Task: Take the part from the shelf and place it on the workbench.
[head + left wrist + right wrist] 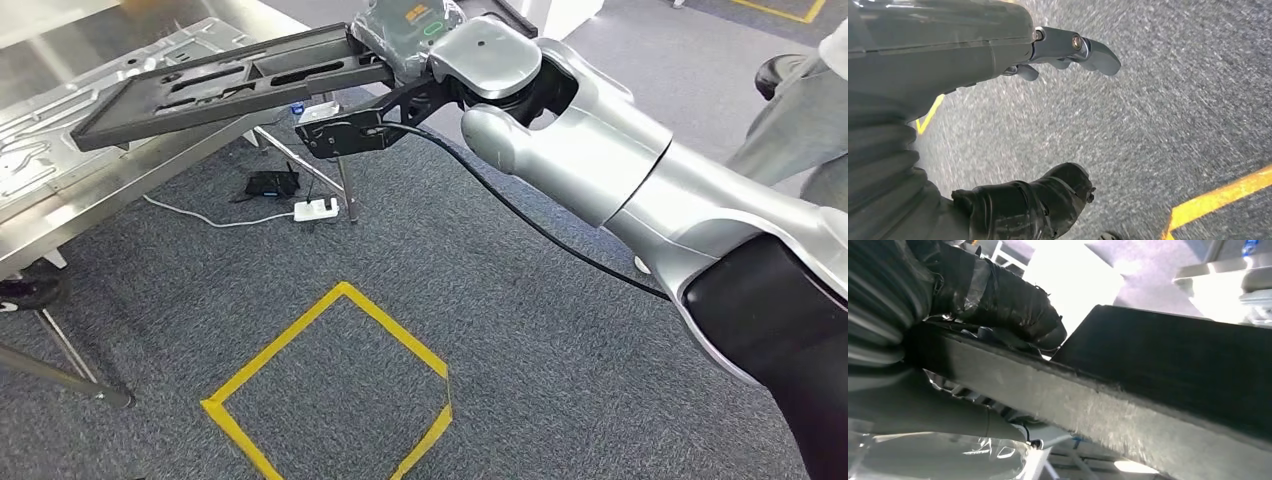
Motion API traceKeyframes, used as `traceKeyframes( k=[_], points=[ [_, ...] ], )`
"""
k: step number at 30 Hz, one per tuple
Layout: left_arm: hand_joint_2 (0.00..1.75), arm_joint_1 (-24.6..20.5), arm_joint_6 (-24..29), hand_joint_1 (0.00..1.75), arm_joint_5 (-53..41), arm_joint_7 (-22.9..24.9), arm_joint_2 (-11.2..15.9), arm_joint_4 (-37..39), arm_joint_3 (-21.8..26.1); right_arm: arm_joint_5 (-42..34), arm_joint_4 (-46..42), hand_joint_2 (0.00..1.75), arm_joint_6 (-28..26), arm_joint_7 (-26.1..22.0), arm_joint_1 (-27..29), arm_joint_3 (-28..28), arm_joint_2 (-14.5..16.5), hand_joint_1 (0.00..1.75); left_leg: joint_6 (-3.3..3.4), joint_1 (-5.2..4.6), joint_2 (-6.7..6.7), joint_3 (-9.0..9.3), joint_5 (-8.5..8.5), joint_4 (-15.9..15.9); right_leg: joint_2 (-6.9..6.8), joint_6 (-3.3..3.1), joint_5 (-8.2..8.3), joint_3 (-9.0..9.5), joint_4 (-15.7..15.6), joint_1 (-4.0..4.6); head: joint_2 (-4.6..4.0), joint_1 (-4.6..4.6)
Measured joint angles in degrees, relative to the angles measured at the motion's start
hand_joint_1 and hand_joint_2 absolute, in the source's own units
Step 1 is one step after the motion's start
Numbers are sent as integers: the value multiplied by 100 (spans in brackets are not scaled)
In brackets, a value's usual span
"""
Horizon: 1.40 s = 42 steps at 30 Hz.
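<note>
My right hand (pixel 415 40) gripping dark flat part (pixel 215 85) upper left of frame, over metal counter (pixel 60 195), my left hand (pixel 998 55) holding nothing, fingers apart

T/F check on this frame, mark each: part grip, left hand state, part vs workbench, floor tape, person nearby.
1. The right hand holds the black flat part. True.
2. The left hand holds a tool. False: it holds nothing, hanging over grey carpet.
3. The part lies flat on the metal workbench. False: it is held above the bench edge, tilted.
4. Yellow tape marks a square on the floor. True.
5. A person's leg shows nearby. True.
</note>
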Motion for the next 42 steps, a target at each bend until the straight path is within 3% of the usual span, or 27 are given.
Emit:
traceKeyframes(
  k=[1, 2, 3, 5, 7, 9, 11, 13, 14, 16, 17, 21, 23, 25, 26, 28, 30, 31, 32, 33, 34, 35, 37, 40, 42],
  points=[
    [175, -1, -2, 0, 1, 4, -2, 0, 20, 1, 1, 175, -2, -1, 18, 1, -3, 175, 2, 0, -73, 0, -4, 13, 16, -1, 57, -61, 57, -3, 0, 1],
    [175, 0, -4, 0, 1, 7, -3, 0, 40, 8, 1, 175, -5, 0, 28, 1, -7, 175, 0, 1, -150, -1, -9, 29, 33, -12, 215, -8, -118, -9, 0, 2],
    [175, 3, -4, 0, 1, 8, -3, 0, 56, 16, 1, 175, -7, 1, 29, 2, -11, 175, -7, 1, -230, -2, -17, 47, 91, -31, 436, 145, -482, -16, 0, 2],
    [175, 3, -4, 0, 1, 10, -5, 0, 70, 29, 0, 175, -12, 2, 19, 2, -22, 175, -43, 0, -377, -29, -30, 87, 314, -63, 724, 475, -1208, -47, 1, -6],
    [175, 9, -8, 0, 1, 10, -7, 0, 83, 32, -1, 175, -15, 1, 11, 2, -28, 175, -108, 24, -494, -74, -20, 94, 406, -74, 763, 606, -1480, -48, 1, -7],
    [175, 34, -10, 0, 1, 10, -7, 1, 101, 34, -2, 175, -16, 0, 9, 2, -24, 175, -187, 58, -588, -104, 4, 66, 266, -117, 799, 642, -1545, -41, 0, -2],
    [175, 54, -9, 0, 1, 10, -6, 2, 109, 37, -4, 175, -20, 0, -1, 2, -12, 175, -251, 46, -388, -191, -100, 217, 122, -184, 843, 702, -1647, -62, 0, -20],
    [175, 50, -7, 0, 0, 10, 0, 2, 113, 40, -6, 175, -24, 5, -19, 2, -9, 175, -304, 36, -20, -459, -402, 793, -13, -218, 860, 737, -1700, -64, 0, -45],
    [175, 44, -7, 0, -1, 10, 2, 2, 115, 41, -6, 175, -25, 9, -22, 2, -11, 175, -332, 48, 85, -638, -556, 1163, -81, -224, 857, 738, -1701, -61, 0, -53],
    [175, 46, -9, 0, -1, 10, -4, 2, 117, 42, -6, 175, -24, 12, -4, 2, -12, 175, -370, 76, 159, -865, -671, 1614, -191, -225, 845, 739, -1699, -61, 0, -59],
    [175, 48, -10, 0, -1, 10, -8, 2, 117, 42, -6, 175, -23, 11, 3, 2, -12, 175, -380, 85, 170, -901, -665, 1679, -221, -224, 842, 739, -1698, -61, 0, -60],
    [175, 51, -10, 0, -2, 10, -9, 2, 117, 42, -6, 175, -23, 8, 10, 2, -12, 175, -389, 96, 182, -844, -570, 1560, -261, -218, 834, 740, -1695, -62, 0, -60],
    [175, 40, -18, 0, -20, 10, -4, 2, 118, 43, -8, 175, -25, 3, -4, 2, -20, 175, -347, 54, 358, -419, -248, 733, -418, -138, 773, 758, -1663, -30, 0, -64],
    [175, 31, -28, 0, -47, 10, -2, 2, 120, 45, -13, 175, -29, -2, -24, 2, -28, 175, -243, 16, 432, -52, -1, 24, -617, -23, 692, 799, -1637, 11, 1, -55],
    [175, 37, -30, 0, -55, 7, -4, 2, 120, 47, -14, 175, -30, -3, -29, 2, -31, 175, -188, 31, 338, -51, 1, 19, -596, 17, 644, 803, -1599, 3, 1, -39],
    [175, 35, -20, 0, -70, -1, -4, 2, 121, 50, -13, 175, -31, -7, -43, 2, -37, 175, -107, 54, 227, -23, 7, 0, -347, 60, 422, 651, -1242, -25, 1, -26],
    [175, 14, -1, 0, -93, -4, -7, 2, 121, 55, -8, 175, -30, -14, -34, 2, -47, 175, -54, 50, 113, -19, 4, -2, -75, 64, 94, 262, -474, -39, 1, -21],
    [175, 4, 11, 0, -105, -2, -11, 2, 121, 58, -6, 175, -30, -22, -17, 2, -51, 175, -41, 44, 43, -18, 1, 3, -20, 64, -3, 65, -125, -38, 0, -20],
    [175, -2, 25, 0, -115, 1, -15, 2, 121, 61, -3, 175, -30, -32, 1, 3, -56, 175, -33, 38, -21, -17, -4, 13, 7, 59, 2, -62, 57, -36, 0, -20],
    [175, -3, 36, 0, -123, 5, -19, 2, 121, 64, 0, 175, -29, -40, 14, 3, -62, 175, -28, 33, -83, -16, -12, 27, 20, 45, 116, -87, 17, -35, 0, -19],
    [175, 1, 43, 0, -132, 8, -20, 2, 121, 67, 3, 175, -30, -44, 18, 4, -67, 175, -29, 31, -144, -15, -22, 46, 33, 19, 323, -1, -247, -33, 0, -17],
    [175, 6, 47, 0, -142, 12, -20, 2, 121, 68, 4, 175, -31, -45, 16, 4, -72, 175, -34, 32, -192, -17, -36, 64, 69, -16, 555, 150, -640, -28, 0, -16],
    [175, 16, 48, 0, -161, 18, -23, 2, 121, 73, 5, 175, -36, -50, 1, 4, -72, 175, -69, 24, -287, -38, -58, 100, 152, -74, 818, 437, -1307, -21, 0, -21],
    [175, 37, 44, 0, -178, 18, -27, 2, 121, 77, 4, 175, -42, -74, -8, 4, -71, 175, -168, 40, -359, -56, -51, 84, 170, -121, 846, 541, -1526, -8, 1, -23],
    [175, 53, 42, 0, -188, 7, -29, 3, 121, 77, 0, 175, -40, -90, -12, 4, -70, 175, -234, 45, -252, -83, -116, 152, 126, -178, 888, 597, -1613, -28, 1, -35]
  ],
)
